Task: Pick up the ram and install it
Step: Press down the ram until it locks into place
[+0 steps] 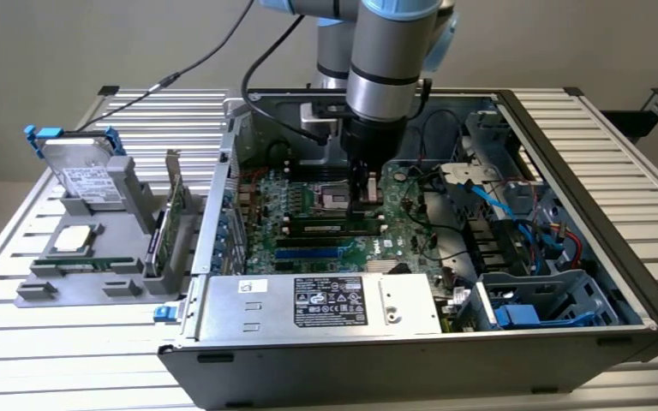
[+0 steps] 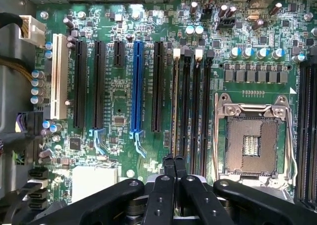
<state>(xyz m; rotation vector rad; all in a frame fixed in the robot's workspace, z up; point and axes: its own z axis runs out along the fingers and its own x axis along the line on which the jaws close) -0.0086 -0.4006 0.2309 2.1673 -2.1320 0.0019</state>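
Slatted metal table [image 1: 637, 145] under an open case [image 1: 421, 360], laid on its side with the motherboard [image 2: 119, 101] facing up. On the exterior view's left of the case, a grey holder [image 1: 78, 278] carrying a hard drive [image 1: 83, 175], a square silver chip [image 1: 69, 240] and a card [image 1: 172, 214] standing on edge. Inside the case, toward the near wall, a power supply [image 1: 329, 301] with a black label. Arm reaching straight down into the case, gripper [image 1: 363, 201] low over the middle of the board, just beside the empty socket [image 1: 335, 195]. Fingers pressed together, nothing clamped between them; fingertips [image 2: 169, 160] side by side in the wrist view. Ram [image 2: 175, 101] upright in the memory slot next to the black expansion slots, seen edge-on from the wrist as a thin pale strip, with a white latch [image 2: 177, 52] at its far end. Same ram [image 1: 326, 226] in the exterior view as a green stick across the board, just below the gripper. Fingertips right over the ram's near end; touching or a hair apart, cannot tell. Neighbouring memory slots [image 2: 196, 106] bare between ram and socket. Blue slot [image 2: 137, 86] and white slot [image 2: 58, 76] further along the board, well apart from the gripper.
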